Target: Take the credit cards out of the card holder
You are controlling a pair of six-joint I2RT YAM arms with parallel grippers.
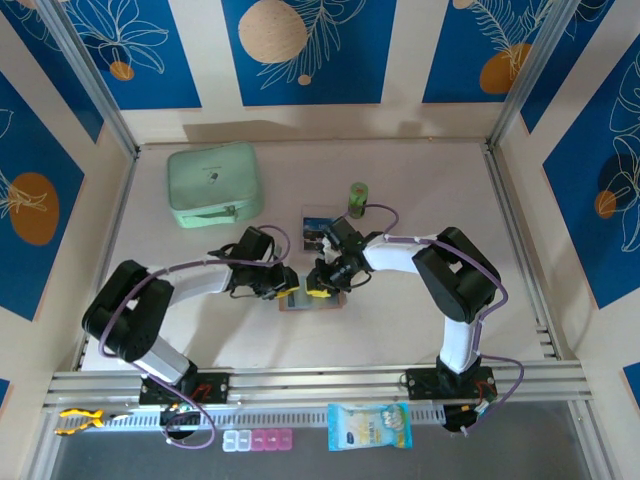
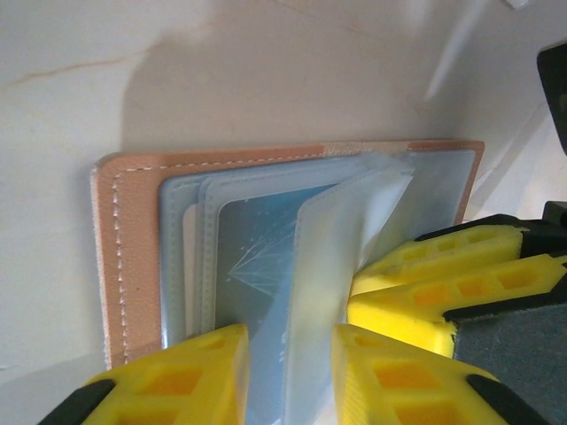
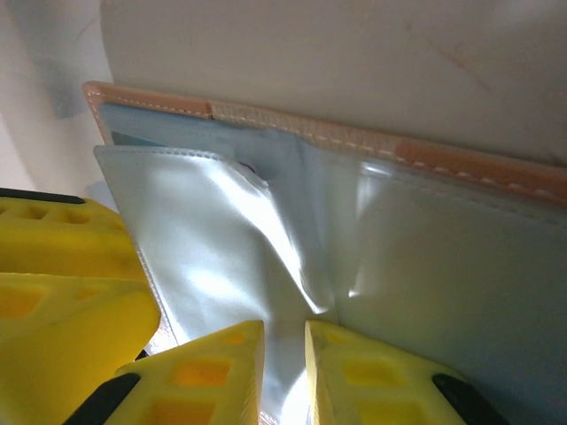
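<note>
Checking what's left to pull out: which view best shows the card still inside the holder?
The left wrist view: the blue card lies face up under a clear sleeve in the open card holder. Right wrist view: glaring sleeves, barely a bluish edge. Top view: the holder, small, between the left gripper and right gripper.

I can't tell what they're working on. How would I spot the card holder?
On the pale table, look at the middle, where the left gripper and right gripper meet. The card holder lies open beneath them. Unlike the mint case and green cylinder farther back, it is flat, with a tan stitched edge and clear sleeves.
</note>
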